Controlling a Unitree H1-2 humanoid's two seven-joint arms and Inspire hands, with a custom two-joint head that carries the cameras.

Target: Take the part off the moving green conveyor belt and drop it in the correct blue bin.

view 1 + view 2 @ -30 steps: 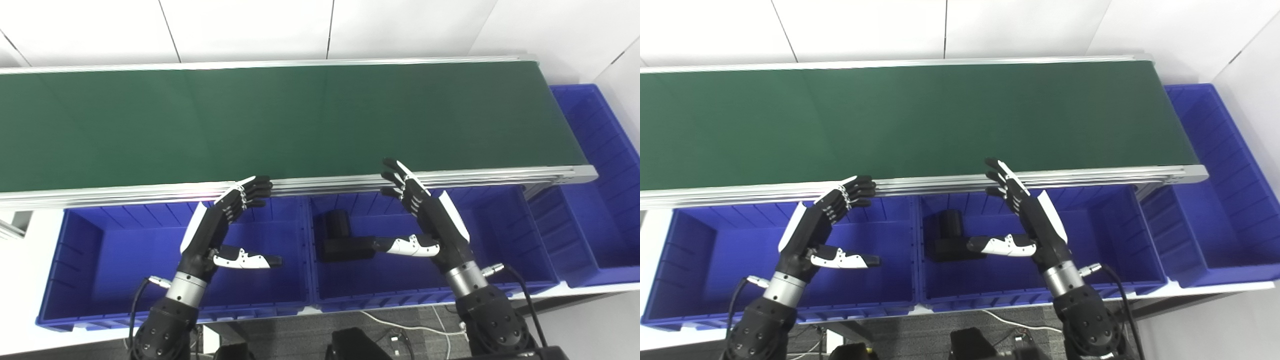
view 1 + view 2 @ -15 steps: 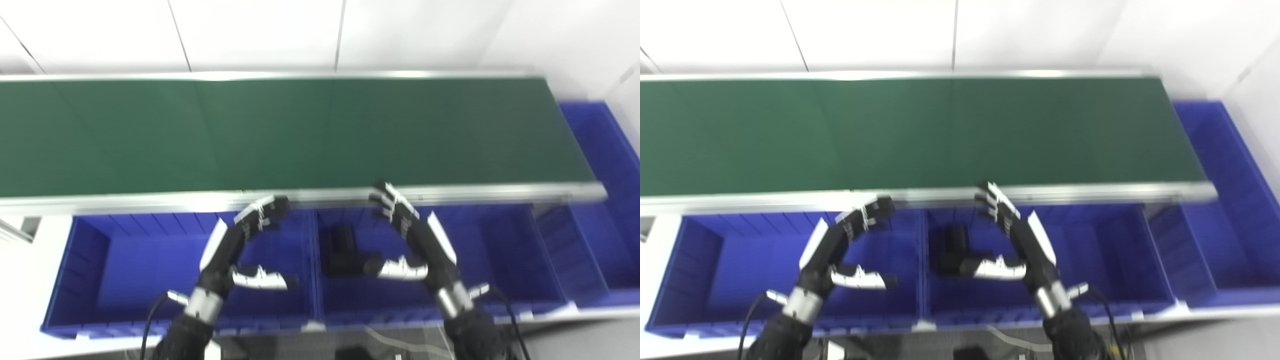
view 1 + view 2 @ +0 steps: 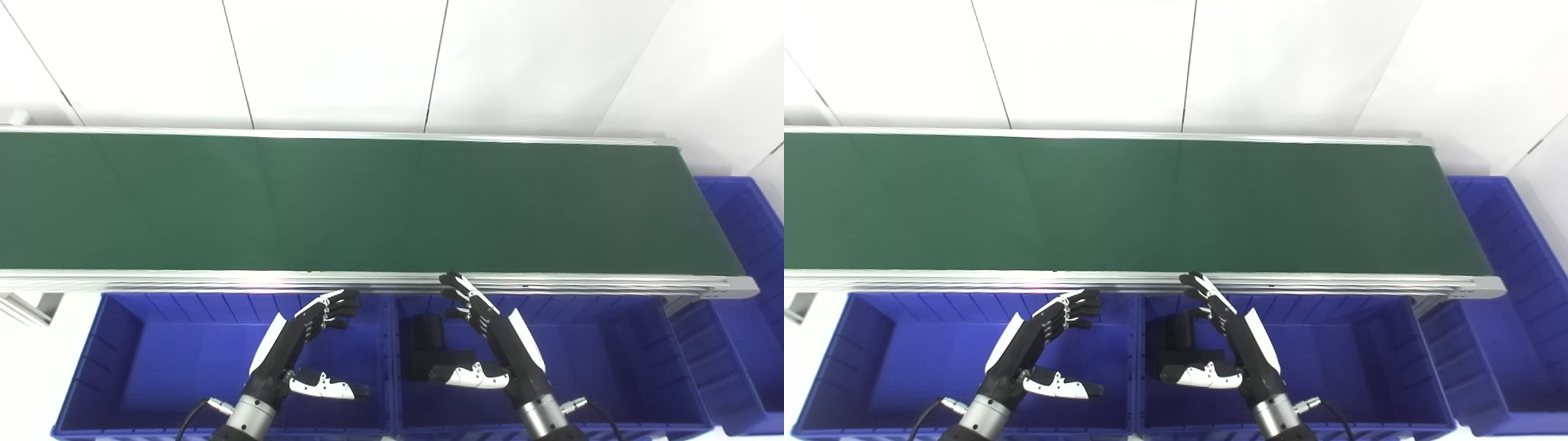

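Note:
The green conveyor belt [image 3: 367, 202] runs across the view with nothing on it. A black L-shaped part [image 3: 436, 355] lies in the middle blue bin [image 3: 612, 361], just left of my right hand [image 3: 499, 343]. That hand hovers over the bin, open, thumb spread toward the part, holding nothing. My left hand [image 3: 294, 349] is open too, above the left blue bin [image 3: 153, 361], fingers curled slightly toward the belt's near rail.
A third blue bin [image 3: 750, 288] stands past the belt's right end. The aluminium rail [image 3: 184, 282] of the belt borders the bins at the back. White wall panels rise behind the belt.
The camera has tilted up, so belt and bins sit lower in the picture. Relative to the bins, both hands stay open in about the same places.

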